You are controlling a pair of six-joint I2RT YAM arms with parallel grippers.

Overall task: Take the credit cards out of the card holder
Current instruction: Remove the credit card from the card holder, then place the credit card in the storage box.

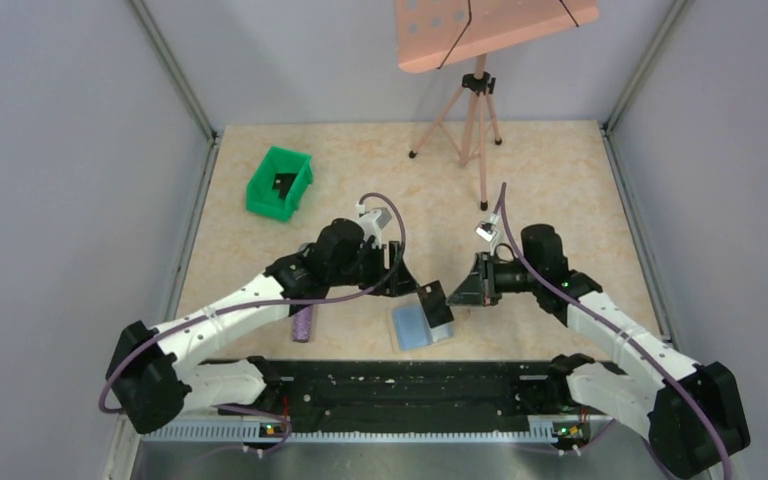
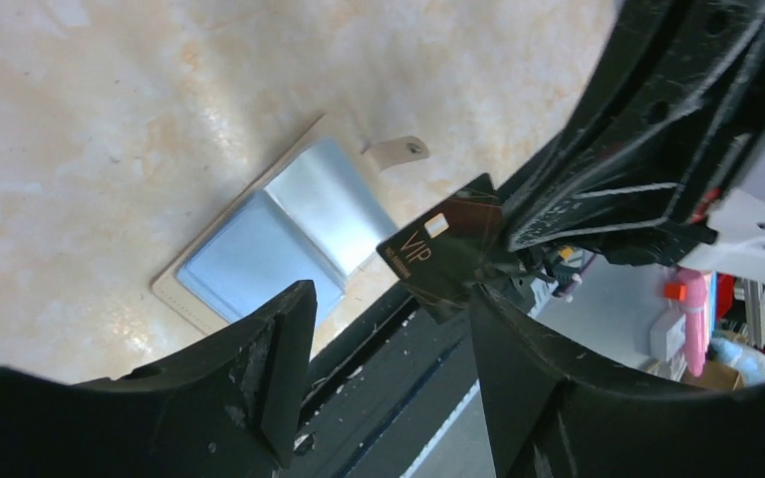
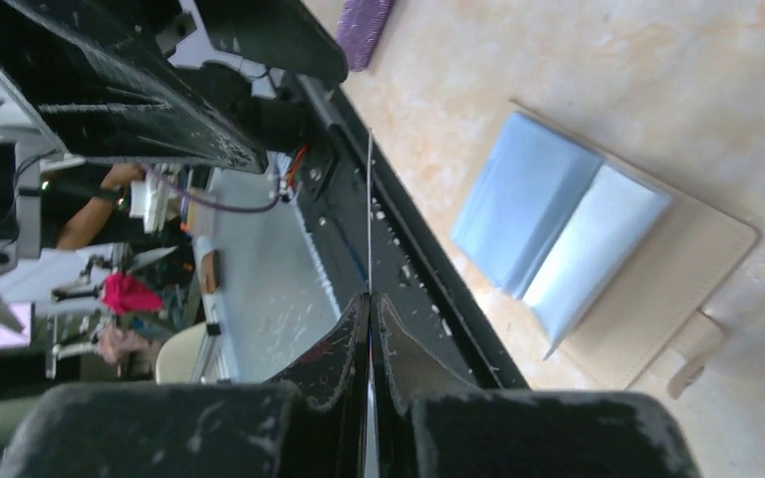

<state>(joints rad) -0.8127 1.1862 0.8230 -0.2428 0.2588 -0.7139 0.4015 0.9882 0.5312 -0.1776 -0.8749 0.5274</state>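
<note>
The pale marbled surface (image 1: 560, 200) carries a green bin (image 1: 280, 182) toward its far left corner and a tripod (image 1: 475, 110) at the far edge. The card holder (image 1: 415, 328) lies spread open close to the middle of the near edge, blue and grey panels up. A purple microphone (image 1: 303, 323) lies to its left. Just above the holder, the right arm's fingers (image 3: 344, 339) are pinched tight on a dark credit card (image 2: 438, 254), seen edge-on from that wrist. The left arm's fingers (image 2: 269, 368) stand wide apart beside it, gripping nothing. I'd say one card is out and in transit. The next move calls for closing the left fingers on it before the right ones let go. Whether other cards sit in the pockets, I cannot tell.
</note>
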